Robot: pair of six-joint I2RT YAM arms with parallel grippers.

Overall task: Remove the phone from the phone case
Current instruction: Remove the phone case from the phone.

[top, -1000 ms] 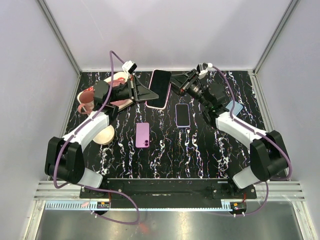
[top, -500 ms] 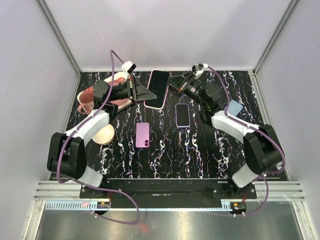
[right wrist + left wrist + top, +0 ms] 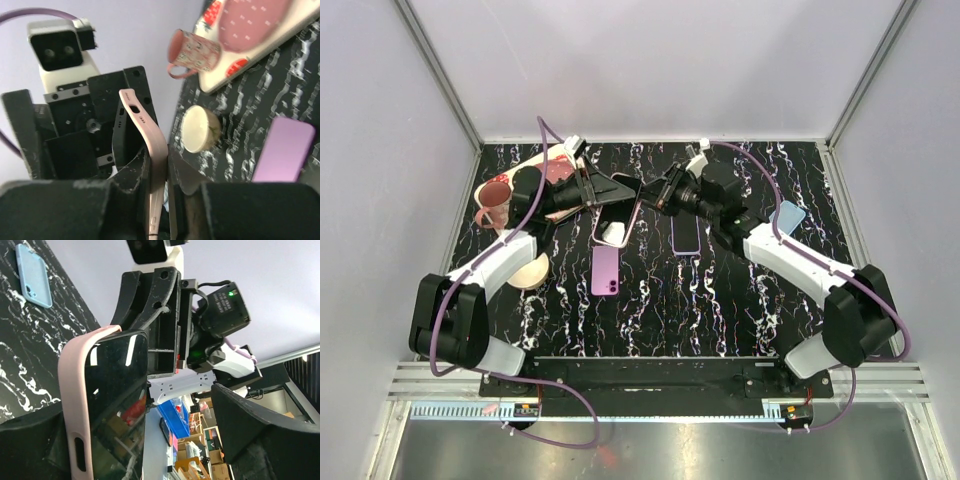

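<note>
We note white arm links with black joints on both arms. Purple cables loop along each. The left claw (image 3: pixel 75 135) is black, screw-studded; a white camera block sits above it. A green LED glows on the right wrist.

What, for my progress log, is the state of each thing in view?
phone: screen dark, seated in its case, held off the table
pink case: on phone, edge pinched by right tool
left tool: at phone, grip unclear
purple phone: flat, back up
blue case: flat on table
mug: upright
</note>
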